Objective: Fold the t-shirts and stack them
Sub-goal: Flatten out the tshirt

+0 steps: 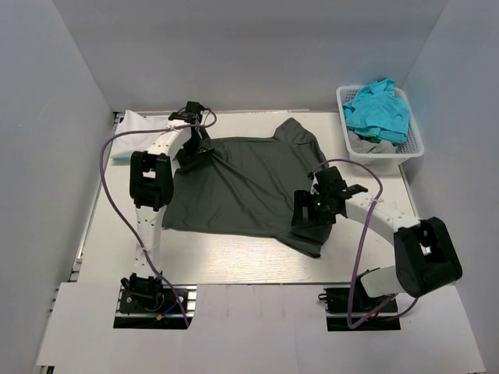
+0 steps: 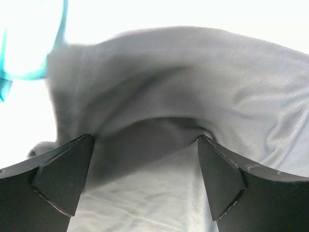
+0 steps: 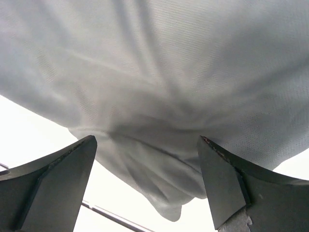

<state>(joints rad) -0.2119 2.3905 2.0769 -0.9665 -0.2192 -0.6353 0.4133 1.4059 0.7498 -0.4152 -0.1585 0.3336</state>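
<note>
A dark charcoal t-shirt (image 1: 242, 187) lies spread in the middle of the table. My left gripper (image 1: 206, 152) is at its far left part, open; in the left wrist view a raised fold of the grey cloth (image 2: 183, 87) sits between and beyond the left gripper (image 2: 145, 179) fingers. My right gripper (image 1: 308, 216) is over the shirt's near right part, open; a bunched corner of the grey cloth (image 3: 159, 179) hangs between the right gripper (image 3: 147, 186) fingers. A folded white t-shirt (image 1: 139, 127) lies at the far left. Turquoise t-shirts (image 1: 378, 109) fill the basket.
The white lattice basket (image 1: 387, 157) stands at the far right corner, with a bit of grey cloth (image 1: 374, 145) in it too. A turquoise edge (image 1: 117, 158) shows under the white shirt. Grey walls enclose the table on three sides. The table's near edge rail (image 3: 111, 215) shows below the right gripper.
</note>
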